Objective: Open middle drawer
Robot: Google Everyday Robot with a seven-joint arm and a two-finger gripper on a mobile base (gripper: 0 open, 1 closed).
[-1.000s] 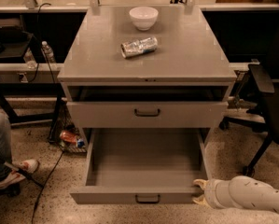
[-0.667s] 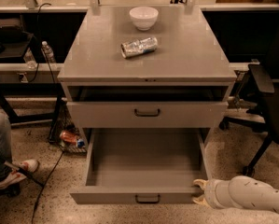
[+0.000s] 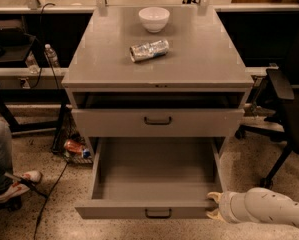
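The middle drawer (image 3: 156, 176) is pulled far out of the grey cabinet (image 3: 156, 59). Its plain grey box interior is empty, and its low front panel has a small dark bar handle (image 3: 158, 213) at centre. My gripper (image 3: 212, 206) is at the lower right, at the right end of that front panel, away from the handle. Its two pale fingertips (image 3: 213, 197) stand apart, one above the other, and hold nothing. The white forearm (image 3: 269, 211) runs off to the right. Above, another grey drawer (image 3: 157, 121) with a bar handle is pushed in.
On the cabinet top are a white bowl (image 3: 154, 19) and a silver can (image 3: 149, 50). A black chair (image 3: 289, 114) stands to the right. At the left are a person's leg and shoe (image 3: 11, 184), cables and a can (image 3: 75, 147) on the floor.
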